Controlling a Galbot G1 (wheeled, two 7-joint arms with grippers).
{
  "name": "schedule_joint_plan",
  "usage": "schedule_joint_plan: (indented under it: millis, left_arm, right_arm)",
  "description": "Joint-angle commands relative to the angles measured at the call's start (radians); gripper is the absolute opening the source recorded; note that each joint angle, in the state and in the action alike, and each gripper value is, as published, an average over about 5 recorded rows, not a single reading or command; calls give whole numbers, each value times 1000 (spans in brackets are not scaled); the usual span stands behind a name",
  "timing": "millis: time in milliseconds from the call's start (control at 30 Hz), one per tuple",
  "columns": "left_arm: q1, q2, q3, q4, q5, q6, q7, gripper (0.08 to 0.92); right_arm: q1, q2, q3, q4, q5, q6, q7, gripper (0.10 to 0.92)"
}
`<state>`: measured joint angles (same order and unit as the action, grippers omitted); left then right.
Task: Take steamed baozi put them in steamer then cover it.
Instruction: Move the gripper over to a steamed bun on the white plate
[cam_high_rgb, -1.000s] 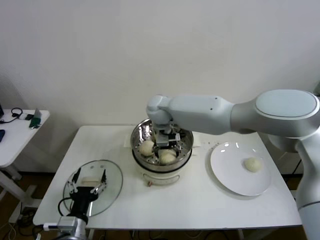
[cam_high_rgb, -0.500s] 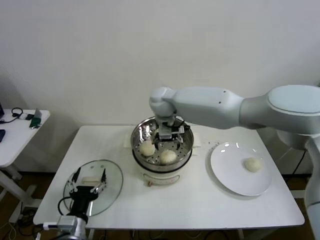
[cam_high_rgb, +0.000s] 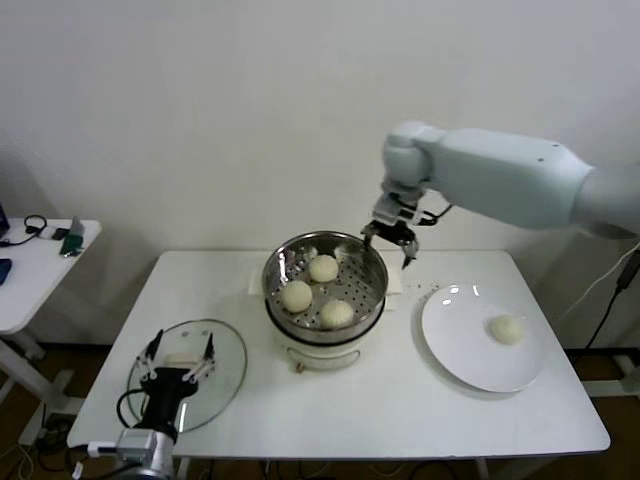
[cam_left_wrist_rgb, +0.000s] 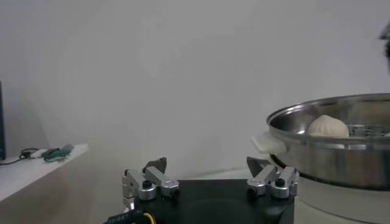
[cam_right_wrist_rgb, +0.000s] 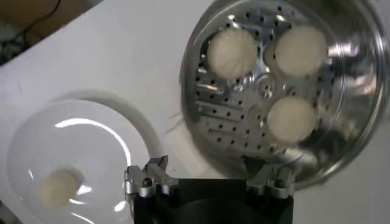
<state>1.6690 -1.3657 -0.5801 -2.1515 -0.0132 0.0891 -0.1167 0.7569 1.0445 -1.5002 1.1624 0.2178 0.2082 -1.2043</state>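
Left end effector (cam_high_rgb: 178, 360) parked open over cover (cam_high_rgb: 222, 362), likely staged for lidding. Three steamed baozi (cam_high_rgb: 323, 268) sat in steamer (cam_high_rgb: 374, 293); fourth baozi (cam_high_rgb: 506, 329) waited on plate (cam_high_rgb: 450, 345). Right end effector (cam_high_rgb: 393, 240) hung open, empty, above steamer's far rim.

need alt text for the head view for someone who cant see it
Three baozi sit in a steel steamer mid-table, with the open, empty right claw raised just past its rim. A fourth baozi lies on a white plate; the open left claw hovers over the glass cover.
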Motion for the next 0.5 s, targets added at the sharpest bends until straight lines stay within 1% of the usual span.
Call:
schedule_joint_plan:
  millis: [33, 133, 233, 367, 500]
  left_arm:
    - [-2, -1, 1, -3, 10, 1, -1, 823]
    - [-5, -2, 1, -2, 19, 4, -3, 823]
    - [-6, -6, 4, -2, 28, 8, -7, 823]
    - [1, -12, 5, -2, 37, 9, -9, 823]
    - [13, -16, -2, -4, 40, 8, -9, 823]
  right_arm:
    - [-65, -342, -36, 23, 88, -309, 98, 823]
    - [-166, -394, 26, 13, 38, -343, 113, 823]
    - [-280, -416, 118, -32, -43, -345, 107, 823]
    - [-411, -418, 252, -125, -137, -318, 94, 823]
    - [-514, -392, 378, -225, -259, -249, 92, 823]
